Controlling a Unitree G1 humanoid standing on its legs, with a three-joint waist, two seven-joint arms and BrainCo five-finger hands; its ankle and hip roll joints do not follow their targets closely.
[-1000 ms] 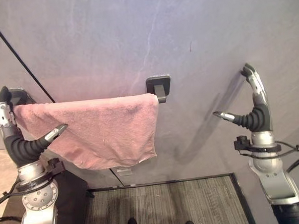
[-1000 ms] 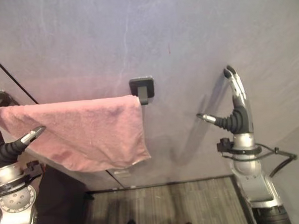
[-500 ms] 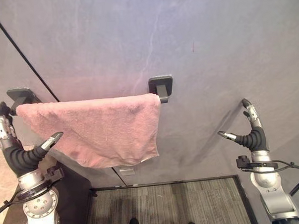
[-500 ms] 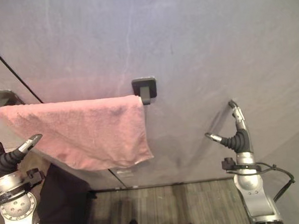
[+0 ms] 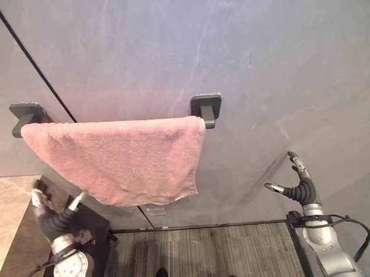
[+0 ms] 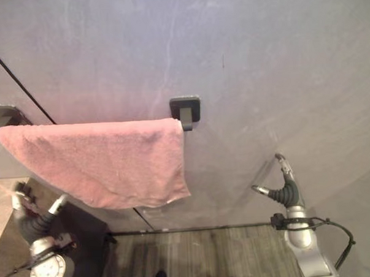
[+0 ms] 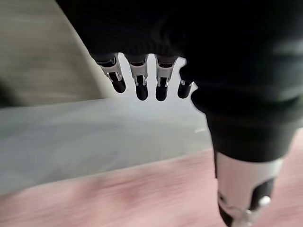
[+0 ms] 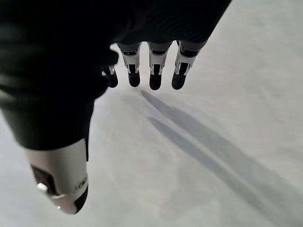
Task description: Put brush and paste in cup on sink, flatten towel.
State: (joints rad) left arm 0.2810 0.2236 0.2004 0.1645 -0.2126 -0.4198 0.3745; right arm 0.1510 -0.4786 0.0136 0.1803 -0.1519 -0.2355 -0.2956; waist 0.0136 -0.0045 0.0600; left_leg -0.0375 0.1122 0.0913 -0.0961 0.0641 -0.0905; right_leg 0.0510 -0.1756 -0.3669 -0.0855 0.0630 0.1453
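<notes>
Eye views: pink towel [image 5: 121,156] hangs spread over a wall rail between 2 dark brackets [image 5: 207,108], up and to the right of the left hand [image 5: 53,221] and clear of it, its lower edge running uneven; left hand sits low by a stone counter [image 5: 7,210] with fingers relaxed and apart, holding nothing, and right hand [image 5: 301,185] is low, well right of the towel, fingers straight, thumb out, empty against the grey wall [image 5: 280,61]. Left wrist view: fingers [image 7: 141,78] extended, nothing held, blurred pink towel past the thumb. Right wrist view: fingers [image 8: 154,66] straight, released, bare wall beyond.
</notes>
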